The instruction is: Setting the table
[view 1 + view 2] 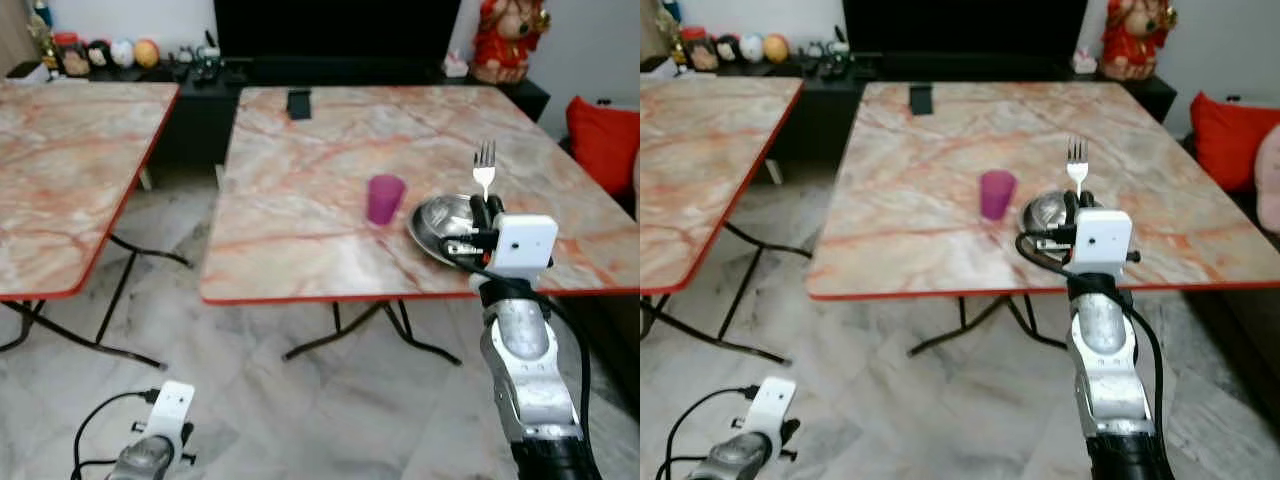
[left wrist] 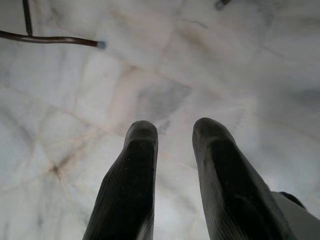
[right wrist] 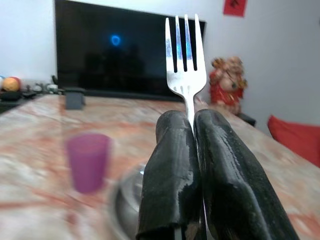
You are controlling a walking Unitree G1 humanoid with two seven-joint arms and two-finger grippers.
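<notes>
Fingers of the right end effector (image 3: 194, 165) are pressed together on the handle of a fork (image 1: 484, 166), tines forward, above the steel bowl (image 1: 436, 222) near the bench's front edge, beside the purple cup (image 1: 385, 198). Carrying the fork looks like the step in hand; next it must be laid flat on the bench (image 1: 320, 140) beside the bowl. The left end effector (image 2: 172, 165), fingers spread, hangs idle over the floor.

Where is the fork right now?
The fork is held nearly level in the right end effector, above the metal bowl, right of the purple cup.

Right gripper (image 3: 192, 120) raised, fingers pinched together — left gripper (image 2: 175, 132) hangs low, fingers parted.
</notes>
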